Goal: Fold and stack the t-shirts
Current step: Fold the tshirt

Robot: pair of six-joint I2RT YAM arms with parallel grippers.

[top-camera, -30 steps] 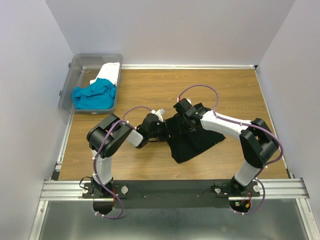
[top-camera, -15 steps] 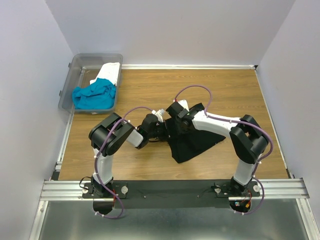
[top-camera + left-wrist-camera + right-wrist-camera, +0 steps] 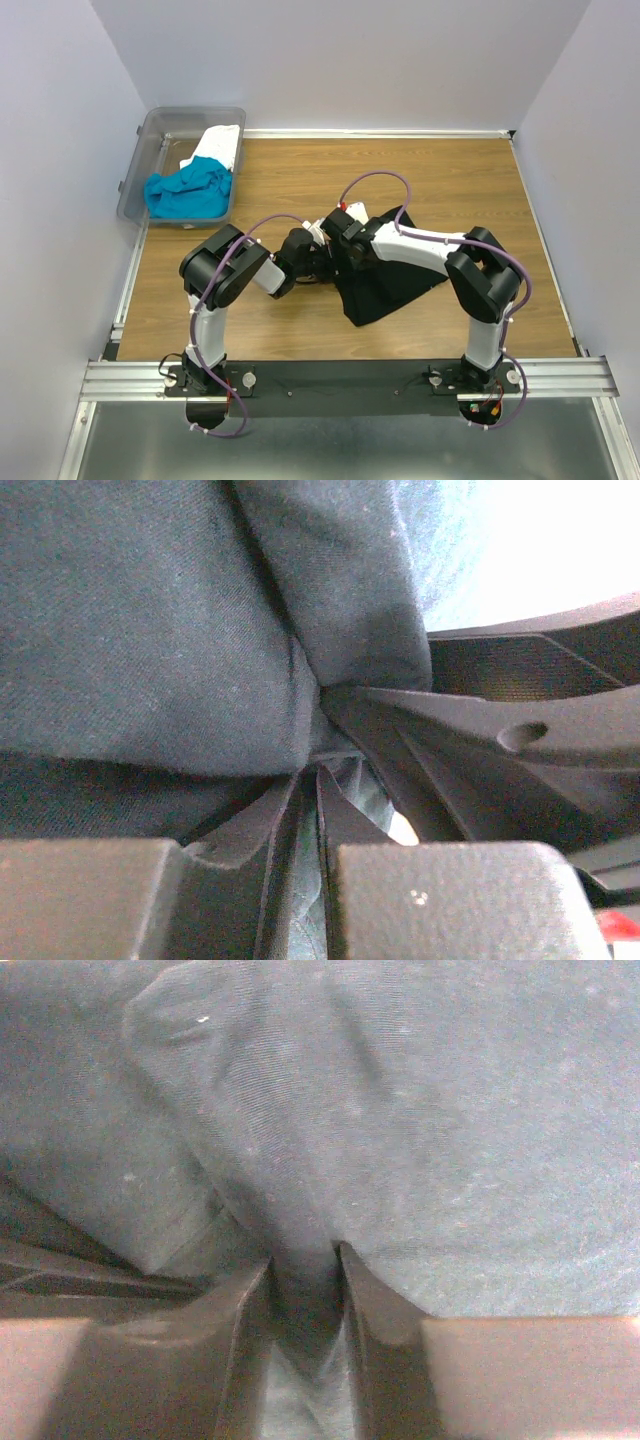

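The black t-shirt (image 3: 390,278) lies bunched on the wooden table near the middle. My left gripper (image 3: 322,262) is shut on a fold of the black shirt (image 3: 180,630) at its left edge. My right gripper (image 3: 338,240) is right beside it, shut on a pinch of the same cloth (image 3: 400,1110). The two grippers nearly touch. The turquoise t-shirt (image 3: 188,192) and the white t-shirt (image 3: 220,146) lie crumpled in the clear bin at the far left.
The clear plastic bin (image 3: 140,160) stands at the table's far left corner. White walls close the table on three sides. Bare wood lies behind and to the right of the black shirt.
My right gripper has turned and closed further almost in place, and now meets the left gripper. The left gripper has stayed in place.
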